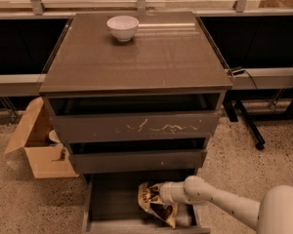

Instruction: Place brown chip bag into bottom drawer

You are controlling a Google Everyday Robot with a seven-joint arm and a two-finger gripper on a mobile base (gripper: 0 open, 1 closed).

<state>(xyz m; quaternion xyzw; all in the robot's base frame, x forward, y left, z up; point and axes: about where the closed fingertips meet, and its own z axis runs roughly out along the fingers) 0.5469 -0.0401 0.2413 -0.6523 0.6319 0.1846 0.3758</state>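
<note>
The hand [162, 195] reaches into the bottom drawer [112, 201], with the brown chip bag [153, 206] right at its tip and just below (clamped or released, I cannot tell). The bag looks light, crinkly and slippery; a pinch on a crumpled yellow end should hold best.

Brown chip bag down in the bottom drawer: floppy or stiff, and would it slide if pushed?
The brown chip bag looks crumpled and creased, so it probably bends and crushes rather than keeping its shape. Its thin foil suggests it is light for its size. It would likely slide on the bottom drawer's plain flat floor. The gripper is at the bag, inside the drawer.
</note>
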